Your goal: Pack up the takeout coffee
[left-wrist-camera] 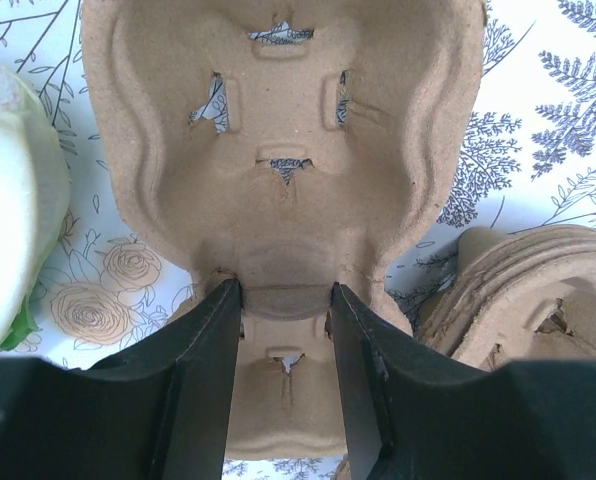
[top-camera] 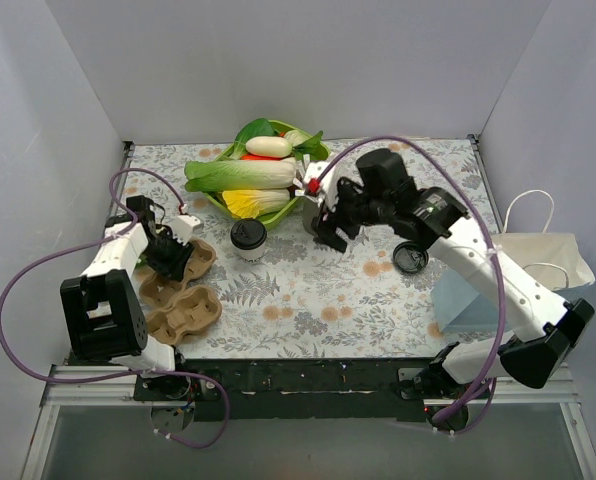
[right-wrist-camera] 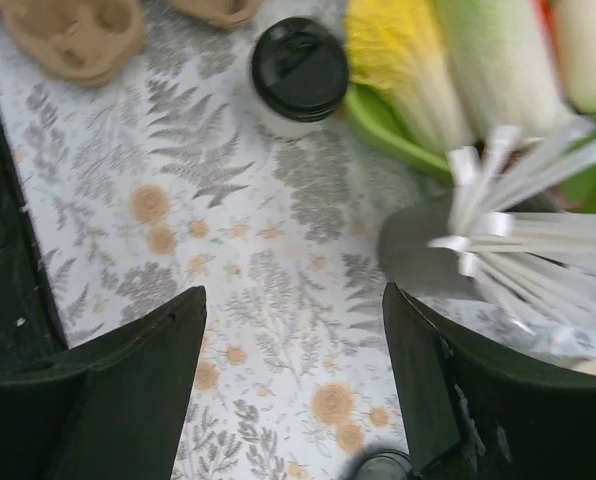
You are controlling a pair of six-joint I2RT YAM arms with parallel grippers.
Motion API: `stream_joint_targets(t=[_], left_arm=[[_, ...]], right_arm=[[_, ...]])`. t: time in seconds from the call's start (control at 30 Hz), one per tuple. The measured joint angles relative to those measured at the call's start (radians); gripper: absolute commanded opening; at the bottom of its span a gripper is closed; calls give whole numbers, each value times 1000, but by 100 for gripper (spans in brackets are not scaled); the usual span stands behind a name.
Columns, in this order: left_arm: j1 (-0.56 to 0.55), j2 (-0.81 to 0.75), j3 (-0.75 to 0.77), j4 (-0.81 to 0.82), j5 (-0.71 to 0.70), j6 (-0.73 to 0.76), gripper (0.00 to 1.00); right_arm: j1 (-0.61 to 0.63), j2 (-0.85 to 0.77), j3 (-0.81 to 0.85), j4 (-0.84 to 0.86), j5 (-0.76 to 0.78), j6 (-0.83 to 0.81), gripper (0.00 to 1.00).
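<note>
The takeout coffee, a cream paper cup with a black lid on it, stands upright in front of the green bowl; it also shows in the right wrist view. My left gripper is shut on the narrow waist of a brown pulp cup carrier, its fingers pressed against both sides. The carrier lies left of the cup. My right gripper hangs open over the cloth, right of the cup, with nothing between its fingers.
A second carrier lies near the front left. The green bowl holds vegetables. A grey cup of white straws stands beside my right gripper. A loose black lid, a white paper bag and a blue box are at the right.
</note>
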Motion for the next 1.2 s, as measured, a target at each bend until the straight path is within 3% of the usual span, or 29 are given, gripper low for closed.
stream_joint_targets(t=[0.2,0.3,0.47,0.63,0.9,1.2], left_arm=[[0,-58,4,-30,-6,-47,7],[0,-85,16,-42,-5,-87,5],[0,-127,27,-37,-18,-163,0],[0,-168,29,-16,-52,-228,0],[0,-170,52,-21,-83,-302,0],[1,-170,53,-20,-84,-319,0]], right_arm=[[-202,-26,175,-88,72,2,76],[-331,-40,264,-198,120,3,73],[-438,-83,322,-375,196,-2,68],[-493,-218,248,-543,304,-29,67],[-498,-394,76,-623,485,-62,68],[-512,-467,-146,-649,518,-77,52]])
